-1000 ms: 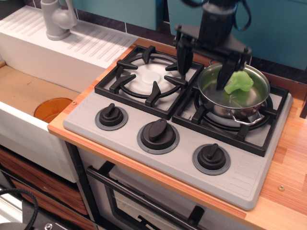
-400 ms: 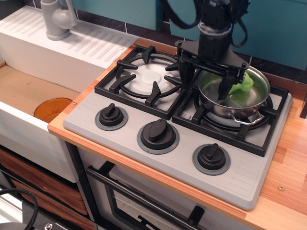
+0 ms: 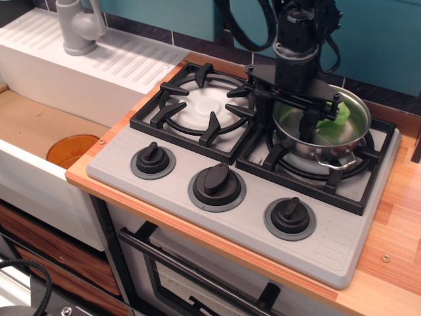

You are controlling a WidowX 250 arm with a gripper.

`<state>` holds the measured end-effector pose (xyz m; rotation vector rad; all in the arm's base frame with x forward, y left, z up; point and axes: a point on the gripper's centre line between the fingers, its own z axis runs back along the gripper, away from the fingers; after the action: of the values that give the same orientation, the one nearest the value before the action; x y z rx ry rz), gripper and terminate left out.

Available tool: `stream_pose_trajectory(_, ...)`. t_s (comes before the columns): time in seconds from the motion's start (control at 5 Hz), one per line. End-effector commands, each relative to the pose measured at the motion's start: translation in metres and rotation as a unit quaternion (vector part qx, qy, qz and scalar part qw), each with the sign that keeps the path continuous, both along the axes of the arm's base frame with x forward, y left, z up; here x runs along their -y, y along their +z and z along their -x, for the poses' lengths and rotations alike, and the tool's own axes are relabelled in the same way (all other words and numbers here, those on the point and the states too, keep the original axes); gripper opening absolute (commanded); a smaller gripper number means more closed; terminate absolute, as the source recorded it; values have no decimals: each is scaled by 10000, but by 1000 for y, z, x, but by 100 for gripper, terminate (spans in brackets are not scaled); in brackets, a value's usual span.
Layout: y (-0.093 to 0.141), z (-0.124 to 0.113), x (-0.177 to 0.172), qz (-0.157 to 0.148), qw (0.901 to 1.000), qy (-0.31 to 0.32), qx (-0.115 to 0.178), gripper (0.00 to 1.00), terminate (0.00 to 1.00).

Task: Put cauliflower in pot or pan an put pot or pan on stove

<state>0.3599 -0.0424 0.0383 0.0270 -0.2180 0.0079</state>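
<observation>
The shiny steel pot (image 3: 342, 150) sits on the right burner grate of the grey stove (image 3: 263, 230). The light-green cauliflower (image 3: 338, 116) lies inside it, partly hidden behind the gripper. My gripper (image 3: 286, 120) hangs low over the pot's left side and is open. One finger is outside the left rim, over the gap between the burners. The other finger (image 3: 309, 126) reaches down inside the pot, just left of the cauliflower. I cannot tell whether either finger touches the rim.
The left burner grate (image 3: 200, 108) is bare. Three black knobs (image 3: 216, 179) line the stove front. A white ridged sink unit with a grey faucet (image 3: 77, 26) stands at the left, with an orange disc (image 3: 71, 149) below it. A wooden counter (image 3: 395, 224) lies at the right.
The gripper has come lower over the pot's left rim. Its fingers stand a little closer together. The cauliflower still lies in the pot.
</observation>
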Motion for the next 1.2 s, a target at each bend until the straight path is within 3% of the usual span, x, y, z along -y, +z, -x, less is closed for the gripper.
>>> stream_pose_trajectory(0.0,11,-10,-5,183,9996,-217,-46,0,0)
stream_pose_trajectory(0.4,24,-9,-1,191,9994,-263,-141,0,0)
stream_pose_trajectory(1.0,75,-8,-21,-15,9980,-333,-534,0,0)
